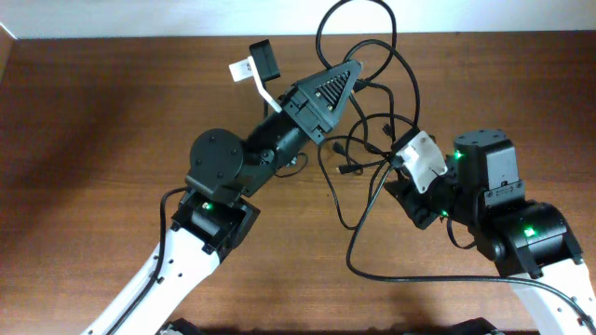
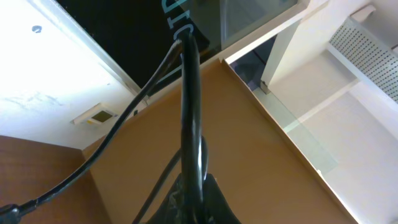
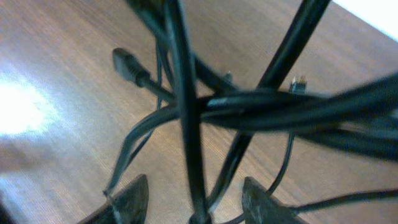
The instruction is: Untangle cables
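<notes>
The wooden table point(image 1: 93, 140) is filling the overhead view, and the two arms are angling in from its near corners toward the far middle. The left arm point(image 1: 223, 163) is stretching diagonally up the table. The right arm point(image 1: 531, 228) is sitting bent at the right side.

Between them the cables point(image 1: 372, 121) are lying as one knot of thin black cords. Wide loops are spilling past the far table edge, and the right arm's own camera cable is trailing down toward the near edge.

The left gripper point(image 1: 357, 73) is pinching one cord tight. In its wrist view the strand is running straight up out of the clamped fingers, with another cord hanging slack beside it.

The right gripper point(image 3: 199, 196) is standing partly open at the right side of the knot. Its fingers point(image 3: 130, 199) are showing a clear gap, with several crossing cords in front and one upright strand passing between them, not pinched as far as I can see.

A black plug point(image 3: 127, 65) is resting on the wood just beyond the crossing. A small silvery tip point(image 3: 300, 81) is showing farther right.

As I judge it, the job is only starting. No cord is lying apart from the rest, the strands are crossing one another many times, and all the separating is left to do.
</notes>
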